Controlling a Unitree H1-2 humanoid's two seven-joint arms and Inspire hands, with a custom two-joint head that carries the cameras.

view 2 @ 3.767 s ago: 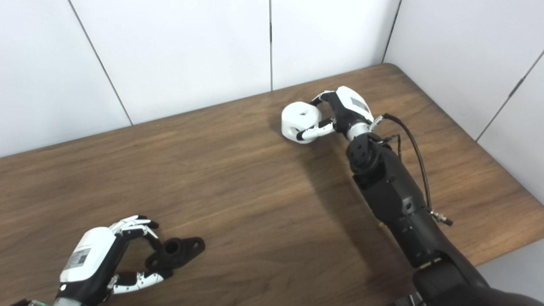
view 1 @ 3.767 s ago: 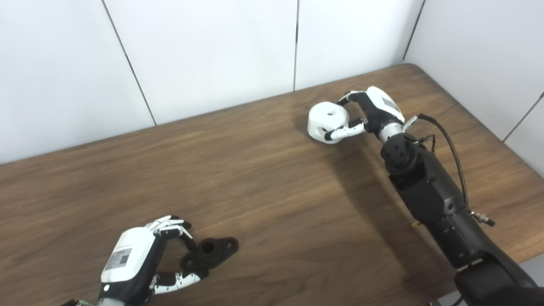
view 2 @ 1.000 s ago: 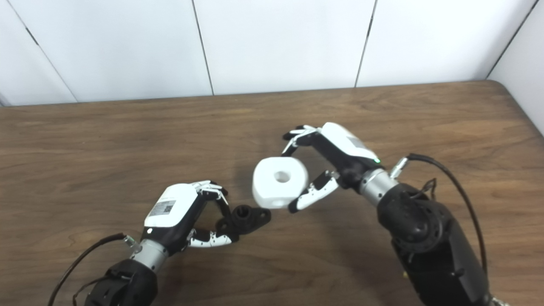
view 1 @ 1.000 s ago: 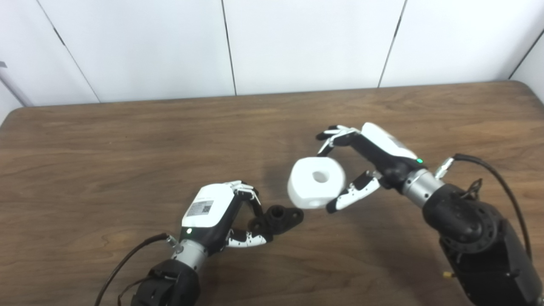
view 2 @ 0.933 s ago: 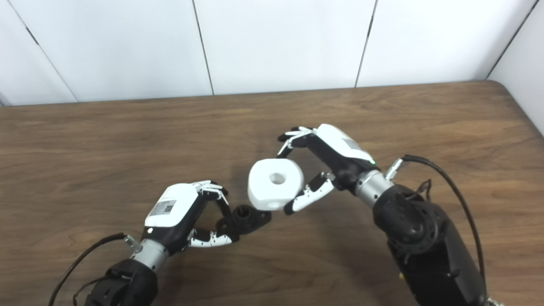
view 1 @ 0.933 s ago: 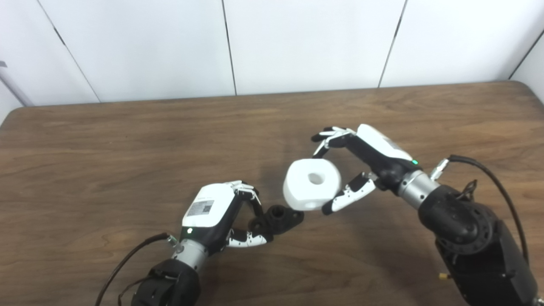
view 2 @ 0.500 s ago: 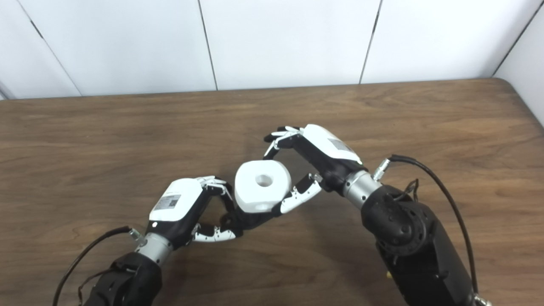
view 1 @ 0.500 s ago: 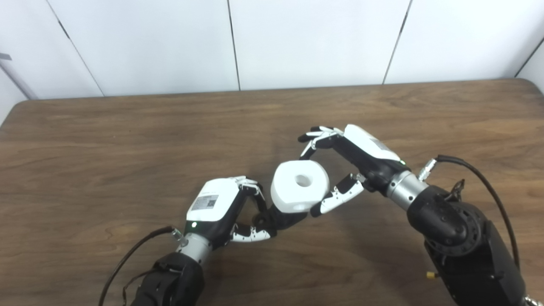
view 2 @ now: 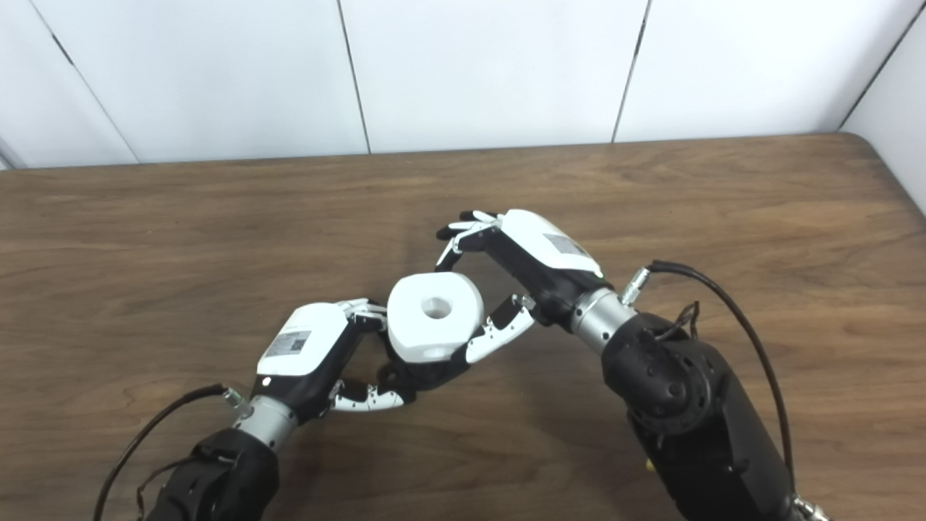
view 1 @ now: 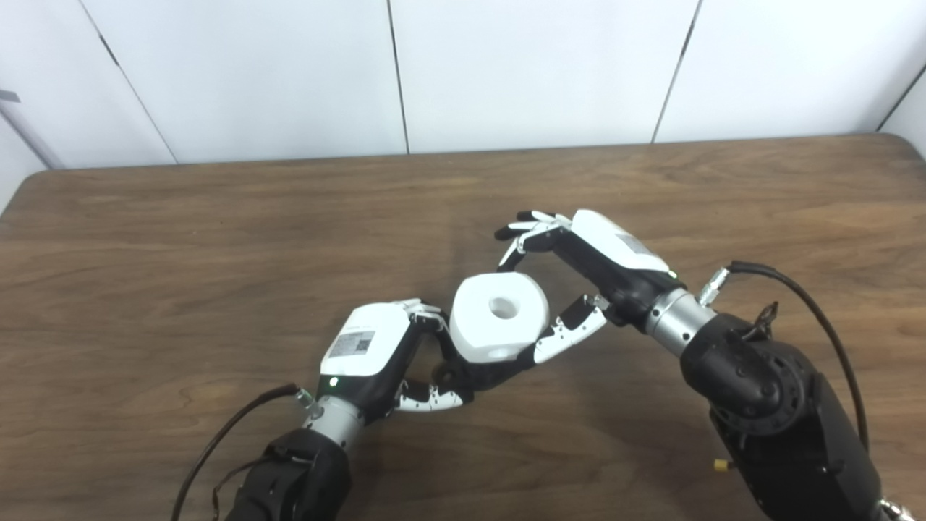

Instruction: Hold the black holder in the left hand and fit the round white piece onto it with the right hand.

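Observation:
My left hand (view 1: pixel 372 352) grips the black holder (view 1: pixel 485 374) low over the wooden table (view 1: pixel 217 239), fingers and thumb closed around its left end. Most of the holder is hidden under the round white piece (view 1: pixel 498 317), a thick white disc with a hole in its top. My right hand (view 1: pixel 586 278) carries that piece between fingers at the back and thumb at the front. The piece sits directly above the holder; I cannot tell whether they touch. In the right eye view the piece (view 2: pixel 434 316) overlaps the left hand's fingers (view 2: pixel 365 312).
White wall panels (view 1: pixel 535 65) run behind the table's far edge. A black cable (view 1: pixel 817 311) loops off the right forearm, and another cable (view 1: pixel 224 441) trails from the left wrist. Bare wood lies to the left and far right.
The right hand has carried the white piece slightly leftward, further over the holder, now covering most of it. The left hand has stayed put with the holder.

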